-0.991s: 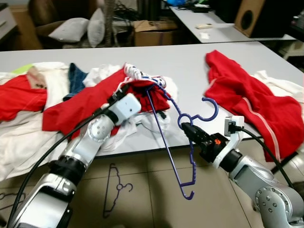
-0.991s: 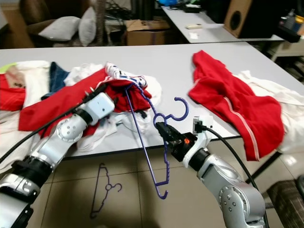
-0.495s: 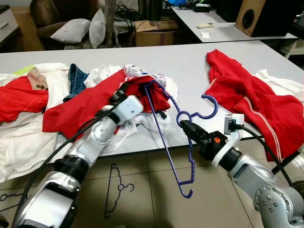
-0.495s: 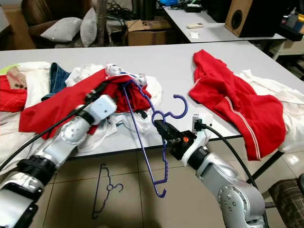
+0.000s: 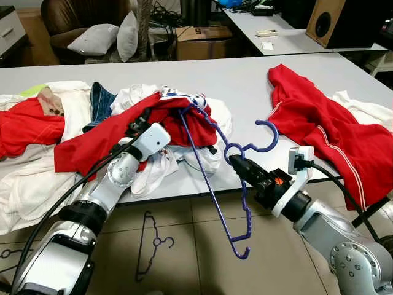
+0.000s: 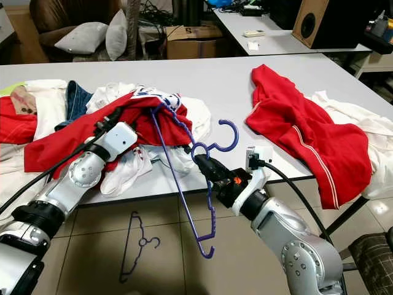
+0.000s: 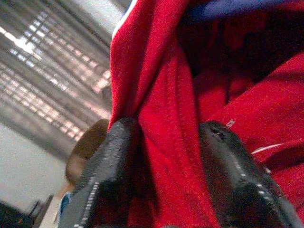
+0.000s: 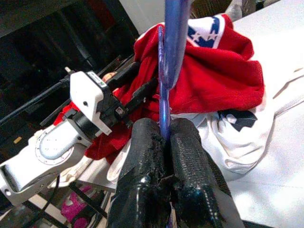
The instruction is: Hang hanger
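A long grey table (image 5: 245,86) strewn with clothes stands over a tiled floor. My right gripper (image 5: 236,162) clamps the blue plastic hanger (image 5: 236,203) just below its hook at the table's front edge, its far shoulder tucked into the red shirt with a striped collar (image 5: 116,132) at about 10 o'clock from my fingers. My left gripper (image 7: 166,171) is open around a fold of that shirt. A second red garment (image 5: 319,132) lies at 2 o'clock, and a spare dark hanger (image 5: 150,246) on the floor.
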You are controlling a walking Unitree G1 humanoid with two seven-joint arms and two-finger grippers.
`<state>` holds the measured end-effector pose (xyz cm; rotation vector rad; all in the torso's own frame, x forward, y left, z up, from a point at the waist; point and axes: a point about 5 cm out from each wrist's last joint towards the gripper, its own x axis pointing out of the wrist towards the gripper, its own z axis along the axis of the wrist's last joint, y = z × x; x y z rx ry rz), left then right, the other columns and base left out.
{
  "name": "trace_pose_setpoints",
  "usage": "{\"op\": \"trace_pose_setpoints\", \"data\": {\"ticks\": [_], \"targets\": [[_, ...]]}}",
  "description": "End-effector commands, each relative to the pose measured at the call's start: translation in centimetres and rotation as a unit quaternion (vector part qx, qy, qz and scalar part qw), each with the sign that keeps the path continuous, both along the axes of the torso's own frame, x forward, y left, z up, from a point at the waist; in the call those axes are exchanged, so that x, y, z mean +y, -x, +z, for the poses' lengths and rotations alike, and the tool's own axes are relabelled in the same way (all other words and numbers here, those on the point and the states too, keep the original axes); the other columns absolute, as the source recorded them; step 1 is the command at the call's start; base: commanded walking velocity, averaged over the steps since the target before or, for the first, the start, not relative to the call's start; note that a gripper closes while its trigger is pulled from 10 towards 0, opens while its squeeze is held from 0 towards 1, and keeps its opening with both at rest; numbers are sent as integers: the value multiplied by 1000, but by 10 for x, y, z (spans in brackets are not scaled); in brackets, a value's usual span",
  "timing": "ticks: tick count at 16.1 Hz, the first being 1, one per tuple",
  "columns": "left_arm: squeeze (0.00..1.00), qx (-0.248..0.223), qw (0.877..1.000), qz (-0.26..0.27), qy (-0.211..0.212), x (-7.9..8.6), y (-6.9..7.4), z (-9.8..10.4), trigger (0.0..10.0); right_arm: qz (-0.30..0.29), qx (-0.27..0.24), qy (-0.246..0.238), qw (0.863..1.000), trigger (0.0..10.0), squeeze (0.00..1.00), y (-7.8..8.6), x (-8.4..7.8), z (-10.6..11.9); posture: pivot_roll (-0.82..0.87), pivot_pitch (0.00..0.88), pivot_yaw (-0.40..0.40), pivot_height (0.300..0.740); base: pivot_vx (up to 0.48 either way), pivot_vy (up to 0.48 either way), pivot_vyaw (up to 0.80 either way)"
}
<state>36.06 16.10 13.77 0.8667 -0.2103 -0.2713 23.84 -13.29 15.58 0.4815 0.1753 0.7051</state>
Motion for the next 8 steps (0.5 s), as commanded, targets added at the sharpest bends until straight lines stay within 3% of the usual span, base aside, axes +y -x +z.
{"op": "trace_pose_setpoints", "data": {"ticks": [1, 8], "targets": [[0, 2, 1000, -26, 13, -5, -1, 5, 0, -2, -6, -1, 1000, 10000, 0, -1, 0, 3, -133, 0, 45, 740, 0, 0, 0], [0, 21, 998, -51, 31, 4, 6, 6, 0, -8, -2, 0, 1000, 10000, 0, -2, -1, 1, -118, 0, 38, 740, 0, 0, 0]]}}
